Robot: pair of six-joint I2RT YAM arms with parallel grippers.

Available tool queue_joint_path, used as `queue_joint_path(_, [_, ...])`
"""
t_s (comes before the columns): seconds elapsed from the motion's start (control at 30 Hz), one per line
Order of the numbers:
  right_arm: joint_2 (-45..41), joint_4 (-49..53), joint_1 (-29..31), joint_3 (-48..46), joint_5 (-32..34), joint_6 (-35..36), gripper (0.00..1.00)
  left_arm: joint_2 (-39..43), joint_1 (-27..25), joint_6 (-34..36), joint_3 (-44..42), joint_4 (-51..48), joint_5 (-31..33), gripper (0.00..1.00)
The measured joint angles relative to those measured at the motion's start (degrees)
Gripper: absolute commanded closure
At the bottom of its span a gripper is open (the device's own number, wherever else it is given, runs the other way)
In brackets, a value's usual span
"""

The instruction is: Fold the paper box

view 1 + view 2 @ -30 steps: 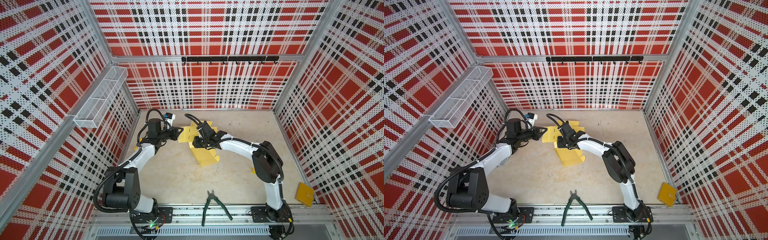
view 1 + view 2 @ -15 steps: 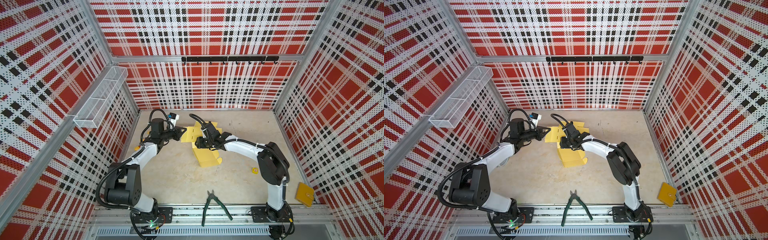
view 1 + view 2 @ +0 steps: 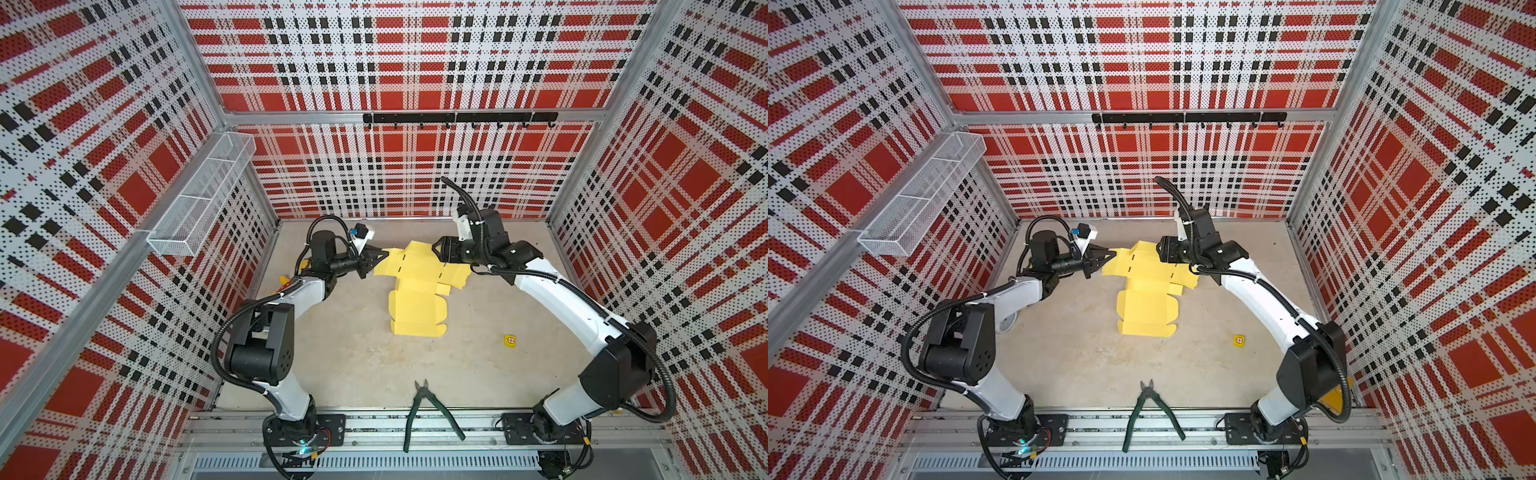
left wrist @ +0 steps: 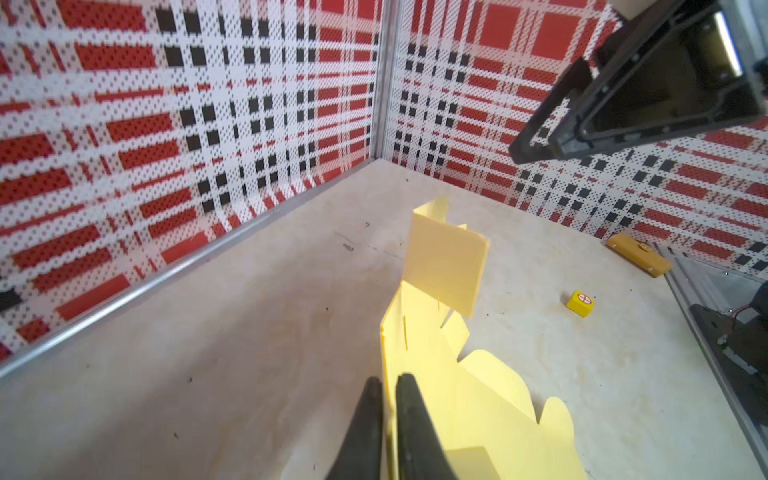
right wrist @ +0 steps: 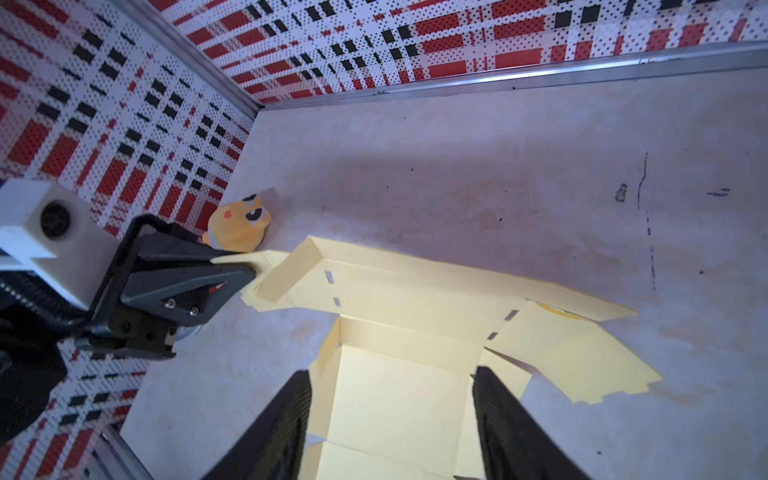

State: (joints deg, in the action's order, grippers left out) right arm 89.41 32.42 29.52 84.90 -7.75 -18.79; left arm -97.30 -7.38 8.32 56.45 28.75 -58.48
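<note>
The paper box (image 3: 417, 307) is a pale yellow die-cut sheet held up off the floor by my left gripper, and it shows in both top views (image 3: 1148, 307). One of its side flaps stands folded up (image 4: 444, 266). My left gripper (image 3: 376, 259) (image 3: 1106, 259) is at the sheet's left edge. In the left wrist view its jaws (image 4: 388, 380) are pinched close on that thin edge. My right gripper (image 3: 438, 251) (image 3: 1163, 249) hangs above the sheet's far right part. Its fingers (image 5: 299, 415) are spread wide with only the flat panel (image 5: 415, 291) showing between them, and they hold nothing.
A small yellow cube with a red cross (image 3: 510, 340) lies right of the sheet. Green pliers (image 3: 428, 409) rest at the front rail. An orange plush toy (image 5: 239, 224) sits by the left wall and a mustard pouch (image 4: 638, 259) at the front right. A wire basket (image 3: 203, 195) hangs on the left wall.
My right gripper has opened, let go of the sheet and pulled back to the right and upward. The left gripper has kept its pinch on the left edge and barely shifted.
</note>
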Motion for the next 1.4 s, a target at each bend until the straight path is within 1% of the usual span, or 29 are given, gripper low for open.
queue_joint_path(0.03, [-0.17,0.76,0.00,0.31,-0.39,3.61,0.34,-0.24,0.11,-0.28,-0.37,2.23,-0.76,0.85])
queue_joint_path(0.1, [-0.48,1.86,0.02,0.61,-1.11,11.93,0.28,-0.66,0.17,-0.87,-0.81,6.12,-1.99,0.85])
queue_joint_path(0.23, [-0.70,3.17,0.02,0.59,-4.61,29.77,0.26,-0.81,0.17,-1.81,-0.94,10.62,-3.23,0.86])
queue_joint_path(0.33, [-0.26,4.35,-0.42,0.96,-6.86,39.91,0.26,-0.81,0.15,-2.12,-1.16,12.52,-3.80,0.87])
queue_joint_path(0.4, [1.36,5.79,-1.77,3.10,-9.22,45.22,0.27,-0.81,0.09,-2.29,-1.49,13.20,-3.93,0.89])
queue_joint_path(0.5, [5.03,5.95,-5.05,6.99,-13.33,50.62,0.29,-0.81,-0.13,-2.40,-2.21,13.68,-4.07,0.91])
queue_joint_path(0.67, [10.23,6.16,-8.70,8.17,-21.59,55.28,0.29,-0.81,-0.33,-2.36,-3.15,13.86,-4.04,0.98])
queue_joint_path(0.8, [14.53,7.21,-8.55,8.17,-28.35,55.84,0.29,-0.81,-0.33,-2.36,-3.17,14.10,-4.04,0.99])
queue_joint_path(0.9, [16.41,6.93,-8.31,7.28,-31.93,55.34,0.29,-0.83,-0.33,-2.36,-3.17,14.12,-4.02,0.99])
queue_joint_path(0.97, [16.55,6.43,-8.22,5.51,-33.53,54.93,0.31,-0.81,-0.31,-2.40,-3.17,14.14,-4.04,0.99])
queue_joint_path(1.03, [16.55,5.25,-8.22,3.54,-34.71,54.25,0.36,-0.81,-0.13,-2.45,-3.17,14.14,-4.07,0.99])
queue_joint_path(1.07, [16.55,4.70,-8.22,2.69,-35.04,54.03,0.42,-0.81,-0.09,-2.47,-3.17,14.16,-4.04,0.99])
queue_joint_path(1.2, [16.94,4.39,-8.22,1.33,-35.26,53.53,0.84,-0.81,0.17,-2.93,-3.17,14.21,-4.04,0.99])
queue_joint_path(1.23, [17.07,4.55,-8.22,1.36,-35.30,53.83,0.93,-0.81,0.28,-3.13,-3.17,14.32,-4.04,0.98])
queue_joint_path(1.27, [17.22,4.98,-8.22,1.44,-35.23,54.05,0.98,-0.81,0.35,-3.26,-3.17,14.36,-4.04,0.95])
queue_joint_path(1.3, [17.38,5.57,-8.22,1.64,-35.19,54.31,1.00,-0.81,0.35,-3.39,-3.17,14.47,-4.04,0.88])
queue_joint_path(1.33, [17.49,6.01,-8.22,1.90,-35.04,54.73,1.00,-0.81,0.44,-3.61,-3.17,14.49,-4.04,0.77])
queue_joint_path(1.4, [17.46,7.37,-8.22,2.51,-34.01,55.60,1.00,-0.81,0.55,-4.68,-3.13,14.67,-4.04,0.63])
